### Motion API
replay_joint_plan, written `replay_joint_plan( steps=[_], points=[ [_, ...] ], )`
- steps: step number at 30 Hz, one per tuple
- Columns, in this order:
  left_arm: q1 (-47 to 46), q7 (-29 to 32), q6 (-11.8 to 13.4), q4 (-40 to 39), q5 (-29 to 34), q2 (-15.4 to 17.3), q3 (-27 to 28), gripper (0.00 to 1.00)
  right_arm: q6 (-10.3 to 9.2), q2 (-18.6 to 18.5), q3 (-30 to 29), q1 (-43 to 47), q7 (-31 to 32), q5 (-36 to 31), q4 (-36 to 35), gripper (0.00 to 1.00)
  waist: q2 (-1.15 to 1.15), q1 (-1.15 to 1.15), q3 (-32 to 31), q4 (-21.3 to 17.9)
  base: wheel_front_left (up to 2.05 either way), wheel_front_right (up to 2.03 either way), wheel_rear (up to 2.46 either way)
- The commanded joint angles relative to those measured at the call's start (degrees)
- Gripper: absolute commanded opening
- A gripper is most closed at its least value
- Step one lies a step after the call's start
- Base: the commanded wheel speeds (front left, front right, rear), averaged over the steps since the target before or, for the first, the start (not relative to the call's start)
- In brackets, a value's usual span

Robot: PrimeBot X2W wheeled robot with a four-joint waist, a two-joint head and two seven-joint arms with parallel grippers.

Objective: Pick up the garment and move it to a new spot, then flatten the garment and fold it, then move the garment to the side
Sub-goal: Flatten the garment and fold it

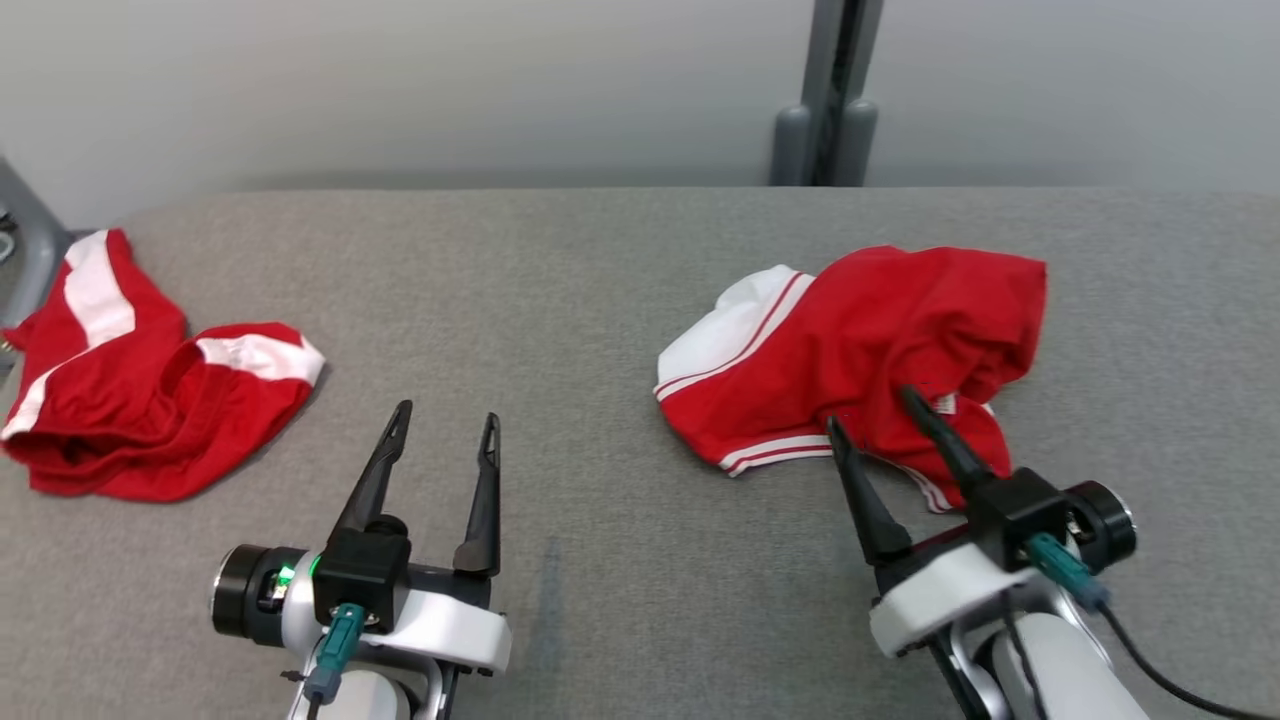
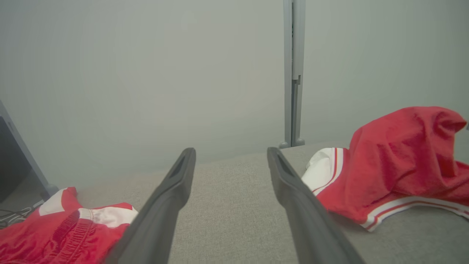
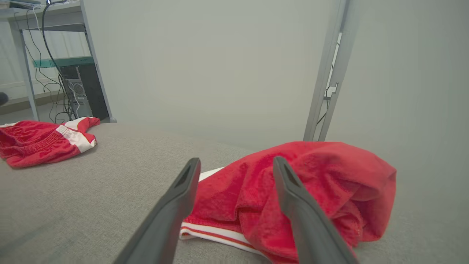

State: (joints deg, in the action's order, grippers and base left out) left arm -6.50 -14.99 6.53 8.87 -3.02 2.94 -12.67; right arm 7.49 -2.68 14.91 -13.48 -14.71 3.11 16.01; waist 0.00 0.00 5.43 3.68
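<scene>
Left pincer (image 1: 446, 412) hangs open over the bare grey surface (image 1: 580, 300). Right pincer (image 1: 871, 408) is open too, tips at the near edge of the crumpled red-and-white garment (image 1: 880, 320), gripping nothing. Looks like step 1 hasn't begun: pick-up, flattening, folding and setting aside all remain. A 2nd red garment (image 1: 130, 390) lies far left. No readable writing anywhere.
</scene>
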Motion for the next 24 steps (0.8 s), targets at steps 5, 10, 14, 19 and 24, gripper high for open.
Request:
replay_joint_plan(
  steps=[5,10,14,19,24],
  points=[
    [-2.21,-0.21,0.43,1.12,-1.81,0.06,-1.57,1.00,0.00,-0.85,5.09,-6.54,3.16,-1.45,10.00,1.00,0.00,0.00,3.42,5.93,0.00,0.00,0.00],
    [-2.73,-0.21,1.24,1.39,-3.07,0.06,-3.25,1.00,0.00,-1.91,7.32,-10.54,2.59,-3.57,17.84,1.00,0.00,0.00,4.73,10.13,0.00,0.00,0.00],
    [-2.89,-0.21,1.85,1.51,-3.75,0.02,-3.81,1.00,0.00,-2.14,5.98,-12.38,2.87,-5.94,23.14,1.00,0.00,0.00,5.14,12.79,0.00,0.00,0.00],
    [-2.75,-0.21,2.17,1.60,-4.80,0.03,-5.13,1.00,0.00,-2.11,3.67,-13.66,3.34,-8.86,27.57,1.00,0.00,0.00,5.11,15.16,0.00,0.00,0.00],
    [-2.90,-0.21,2.51,1.47,-5.12,0.04,-5.66,1.00,0.00,-1.64,0.47,-14.61,5.52,-11.73,31.50,1.00,0.00,0.00,5.12,16.20,0.00,0.00,0.00]
  ],
)
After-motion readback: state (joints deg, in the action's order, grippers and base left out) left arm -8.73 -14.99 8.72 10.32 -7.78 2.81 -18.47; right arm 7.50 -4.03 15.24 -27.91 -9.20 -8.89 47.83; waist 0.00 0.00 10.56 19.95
